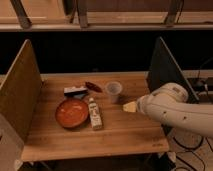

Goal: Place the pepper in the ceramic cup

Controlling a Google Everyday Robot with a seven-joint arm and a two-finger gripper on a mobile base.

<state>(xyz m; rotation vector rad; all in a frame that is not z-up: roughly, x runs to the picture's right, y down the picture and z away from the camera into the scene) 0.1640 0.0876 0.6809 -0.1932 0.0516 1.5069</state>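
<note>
Camera view: a wooden table (pixel 125 132) with two upright boards at its sides, one on the left (pixel 20 87) and one on the right (pixel 162 67). On it lie one pepper (pixel 93 86), one ceramic cup (pixel 114 91), one round orange-red plate (pixel 71 112), one white bottle (pixel 95 114) on its side, and one small dark-and-white flat item (pixel 75 91). The pepper is slim, dark red and elongated, lying towards the back of the table between the flat item and the cup, just left of the cup. The cup is pale and stands upright. One white robot arm (pixel 175 107) reaches in from the right. Its gripper (pixel 130 106) sits right of the bottle and below the cup, jaws apart, holding nothing and touching nothing.
</note>
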